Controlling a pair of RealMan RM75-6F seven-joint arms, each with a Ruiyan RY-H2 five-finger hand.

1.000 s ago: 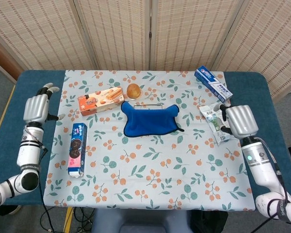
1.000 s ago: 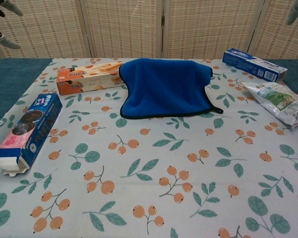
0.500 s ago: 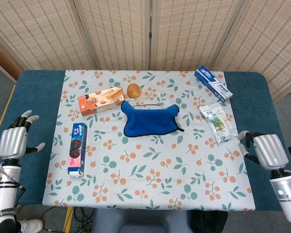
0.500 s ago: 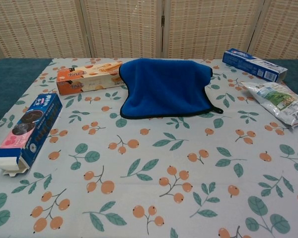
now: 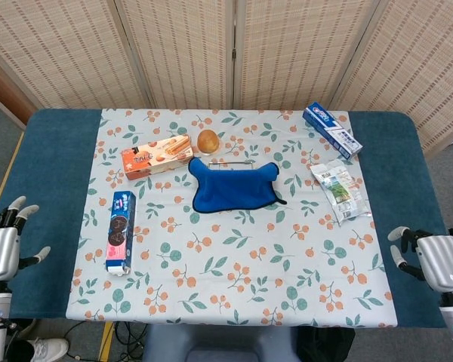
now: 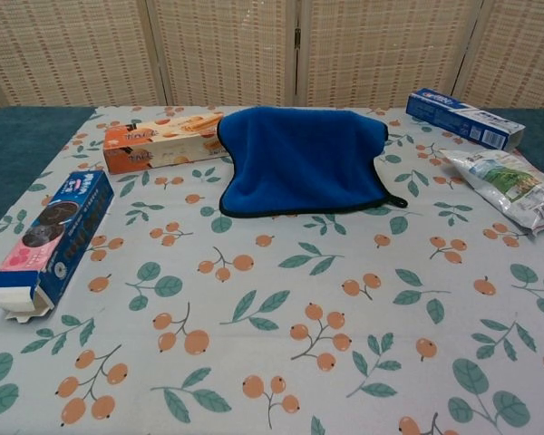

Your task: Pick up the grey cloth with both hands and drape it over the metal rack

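Note:
The only cloth here is blue (image 5: pixel 232 185), not grey, with a dark edge. It lies spread at the middle of the table, and a thin metal rack bar (image 5: pixel 230 162) shows along its far edge. In the chest view the cloth (image 6: pixel 301 161) hangs like a sheet facing me and hides the rack. My left hand (image 5: pixel 1 253) is off the table's near left corner, empty, with its fingers apart. My right hand (image 5: pixel 438 260) is at the near right corner, empty too, fingers spread. Both are far from the cloth. Neither hand shows in the chest view.
An orange biscuit box (image 5: pixel 157 157) and a round bun (image 5: pixel 208 140) lie just left of the cloth. A blue cookie box (image 5: pixel 120 230) lies further left. On the right are a toothpaste box (image 5: pixel 331 130) and a snack packet (image 5: pixel 339 190). A woven screen stands behind.
Both hands have drawn back from beside the table's middle to its near corners and dropped out of the chest view. The cloth and the other things have not moved.

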